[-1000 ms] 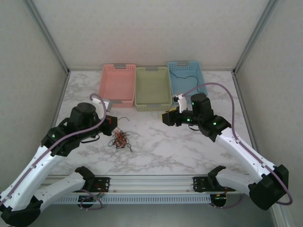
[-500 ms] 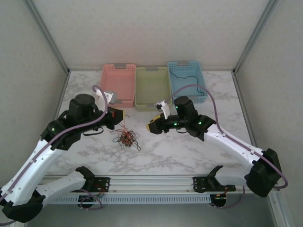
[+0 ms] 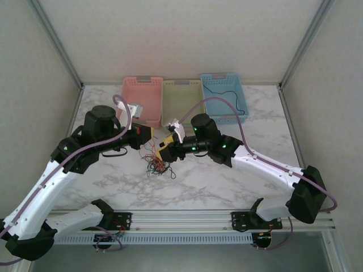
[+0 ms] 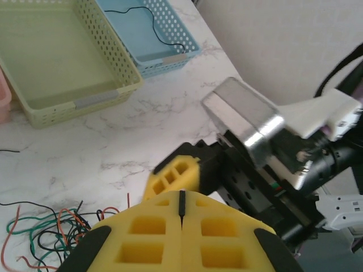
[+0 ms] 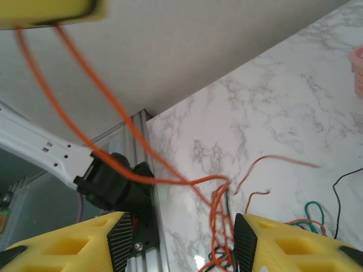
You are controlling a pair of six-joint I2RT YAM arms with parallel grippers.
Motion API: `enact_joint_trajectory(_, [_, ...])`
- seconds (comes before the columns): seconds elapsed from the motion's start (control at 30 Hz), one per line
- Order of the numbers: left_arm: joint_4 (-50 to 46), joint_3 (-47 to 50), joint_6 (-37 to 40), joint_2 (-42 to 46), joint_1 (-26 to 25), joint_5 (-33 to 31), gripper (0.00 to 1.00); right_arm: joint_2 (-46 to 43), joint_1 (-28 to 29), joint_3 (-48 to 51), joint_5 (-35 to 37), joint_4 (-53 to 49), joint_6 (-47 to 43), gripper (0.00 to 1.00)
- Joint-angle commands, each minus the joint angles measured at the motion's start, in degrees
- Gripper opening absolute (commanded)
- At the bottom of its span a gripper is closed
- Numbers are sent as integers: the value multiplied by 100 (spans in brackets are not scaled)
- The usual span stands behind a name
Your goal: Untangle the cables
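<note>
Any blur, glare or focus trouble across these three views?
Top external: even soft light, no glare, the cable tangle barely resolved. Left wrist: the left hand is soft, the green basket sharper. Right wrist: the orange cable smears near the lens, the marble table is crisper.

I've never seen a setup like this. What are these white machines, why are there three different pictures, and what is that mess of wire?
These are two robot arms, a left arm and a right arm, bolted to the near edge of a marble-patterned table. Each ends in a yellow two-fingered pincer.

The wide picture comes from a camera fixed above and behind the arms. The other two come from a small camera on each wrist, so each shows its own yellow fingers at the bottom.

On the table lies a tangle of thin red, green and black cables. At the back stand a pink basket, a green basket and a blue basket; the blue one holds a black cable.

The left pincer is shut, holding up an orange-red cable. The right pincer is open beside the tangle.
</note>
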State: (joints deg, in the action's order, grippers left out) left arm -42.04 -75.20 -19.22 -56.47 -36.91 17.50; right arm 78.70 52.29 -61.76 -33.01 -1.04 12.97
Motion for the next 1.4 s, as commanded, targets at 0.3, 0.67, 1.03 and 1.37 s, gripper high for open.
enact_joint_trajectory(0.3, [127,-250,-281,70,35,404,0,268,158,-311,277,488,-148,50])
enact_joint_trajectory(0.67, [118,-247,-427,87,37,243,0,20,153,-103,514,736,-112,0])
enact_joint_trajectory(1.03, [-246,-400,-700,255,41,-1004,93,-593,-3,-142,1651,111,-224,0])
enact_joint_trajectory(1.37, [-498,414,-847,1056,43,-1758,100,-908,-203,-302,2315,-242,486,0])
